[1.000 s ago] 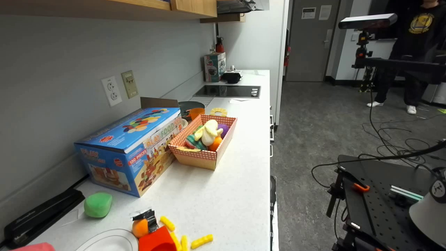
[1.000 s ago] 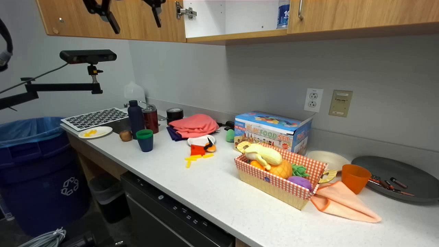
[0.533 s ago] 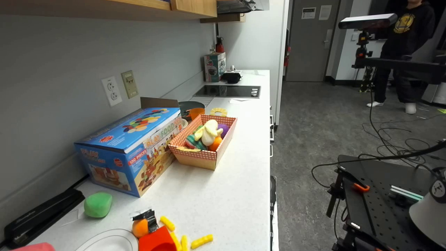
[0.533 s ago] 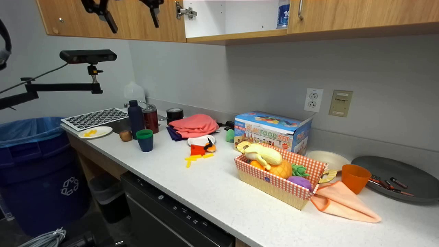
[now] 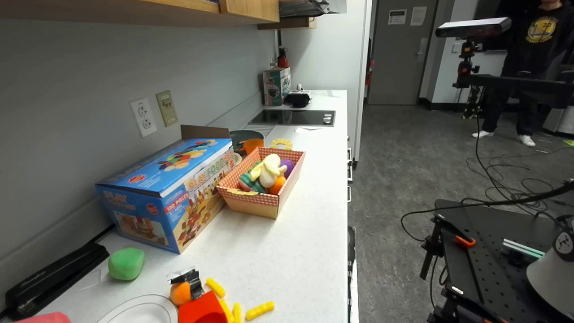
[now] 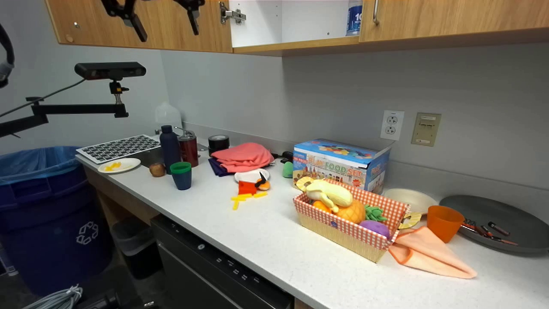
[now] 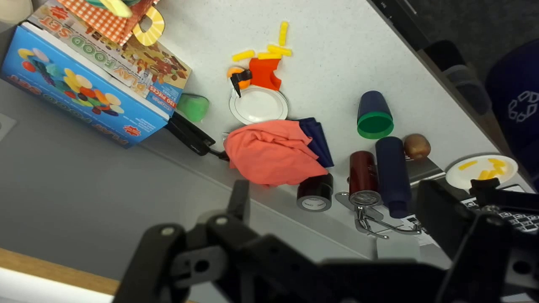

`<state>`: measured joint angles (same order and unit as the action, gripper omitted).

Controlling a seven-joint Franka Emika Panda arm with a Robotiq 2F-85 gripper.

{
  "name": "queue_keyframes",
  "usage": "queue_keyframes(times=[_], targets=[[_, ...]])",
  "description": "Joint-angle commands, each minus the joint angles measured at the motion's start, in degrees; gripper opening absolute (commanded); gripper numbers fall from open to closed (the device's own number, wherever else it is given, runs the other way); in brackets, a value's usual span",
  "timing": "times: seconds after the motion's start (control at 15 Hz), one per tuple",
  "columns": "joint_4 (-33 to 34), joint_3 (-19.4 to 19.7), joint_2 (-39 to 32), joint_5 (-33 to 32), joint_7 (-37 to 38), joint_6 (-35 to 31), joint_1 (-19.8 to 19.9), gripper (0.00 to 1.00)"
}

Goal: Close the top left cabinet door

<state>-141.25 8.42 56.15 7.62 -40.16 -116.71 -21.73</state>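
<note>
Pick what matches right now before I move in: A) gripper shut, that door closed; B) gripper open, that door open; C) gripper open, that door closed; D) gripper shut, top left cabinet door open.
B: in an exterior view the gripper is spread wide, and the top left cabinet door stands swung out, baring its hinge.

I am in a kitchen that also looks like a lab. In an exterior view a wall cupboard (image 6: 279,25) hangs at twelve o'clock and a dishwasher (image 6: 210,262) stands under the counter (image 6: 257,231) at seven; a mounted camera (image 6: 110,70) at ten and a patterned board (image 6: 120,148) at nine suggest the lab. In an exterior view I see a stove top (image 5: 293,117) at twelve, and my wrist view has a faucet (image 7: 363,216) near four.
</note>
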Motion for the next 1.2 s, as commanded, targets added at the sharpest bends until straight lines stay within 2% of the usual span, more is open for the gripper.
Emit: queue_keyframes(times=[0.0, 0.47, 0.93, 1.13], targets=[[0.16, -0.5, -0.18, 0.74, -0.6, 0.19, 0.86, 1.0], [0.3, -0.77, -0.3, 0.64, 0.1, 0.79, 1.21, 1.0], [-0.32, -0.52, -0.12, 1.27, -0.37, -1.35, 0.8, 1.0], [0.07, -0.62, -0.32, 0.7, -0.39, 0.04, 1.01, 1.0]])
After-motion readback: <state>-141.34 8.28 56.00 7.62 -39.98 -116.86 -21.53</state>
